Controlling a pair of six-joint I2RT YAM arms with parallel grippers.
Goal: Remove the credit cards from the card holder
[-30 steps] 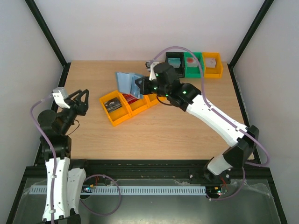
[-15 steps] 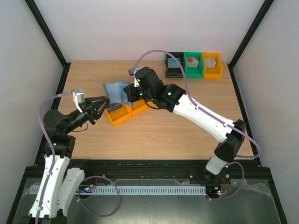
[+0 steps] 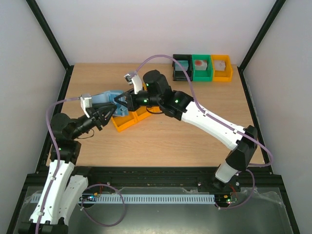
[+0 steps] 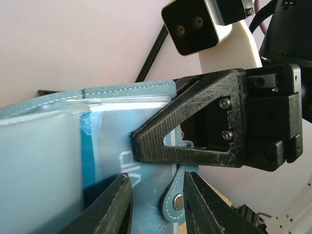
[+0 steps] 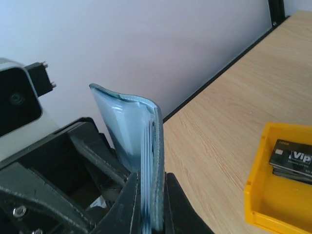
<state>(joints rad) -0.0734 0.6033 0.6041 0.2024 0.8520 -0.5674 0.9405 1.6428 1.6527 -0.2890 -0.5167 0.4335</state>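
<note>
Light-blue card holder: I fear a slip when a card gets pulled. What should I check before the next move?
1. Right gripper shut on the light-blue leather card holder: ok.
2. Holder held upright, off the wooden table: ok.
3. Left gripper open at the holder: ok.
4. A card between its fingers: not ok, only the snap strap there.
5. Yellow plastic bin with dark cards nearby: ok.

The left gripper (image 3: 110, 112), right gripper (image 3: 117, 101) and card holder (image 3: 103, 99) crowd together over the orange tray's (image 3: 122, 126) far-left end. The right arm (image 3: 209, 124) spans the tray's right side. In front of the tray, the table (image 3: 161, 146) lies open.
</note>
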